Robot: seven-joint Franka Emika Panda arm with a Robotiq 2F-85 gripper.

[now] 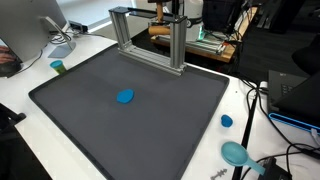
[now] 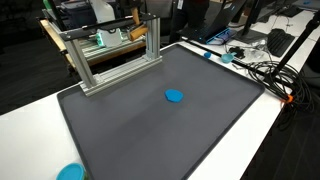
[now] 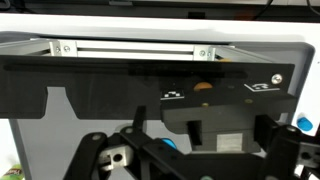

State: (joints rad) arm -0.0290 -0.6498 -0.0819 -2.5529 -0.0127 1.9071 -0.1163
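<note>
My gripper (image 3: 228,128) shows only in the wrist view, with its two dark fingers apart and a black mount showing between them. It hangs over a dark grey mat (image 1: 90,120), facing an aluminium frame (image 3: 130,47). A small blue disc (image 1: 125,97) lies on the mat, well apart from the gripper, and shows in both exterior views (image 2: 175,97). The frame (image 1: 150,35) stands at the mat's far edge (image 2: 110,50). In both exterior views the arm is a white shape behind the frame, and the gripper cannot be made out there.
On the white table around the mat are a small teal cup (image 1: 58,67), a blue cap (image 1: 227,121) and a teal round object (image 1: 236,152). A blue round object (image 2: 70,172) lies at the near corner. Cables (image 2: 265,70) and a monitor (image 1: 30,30) stand at the sides.
</note>
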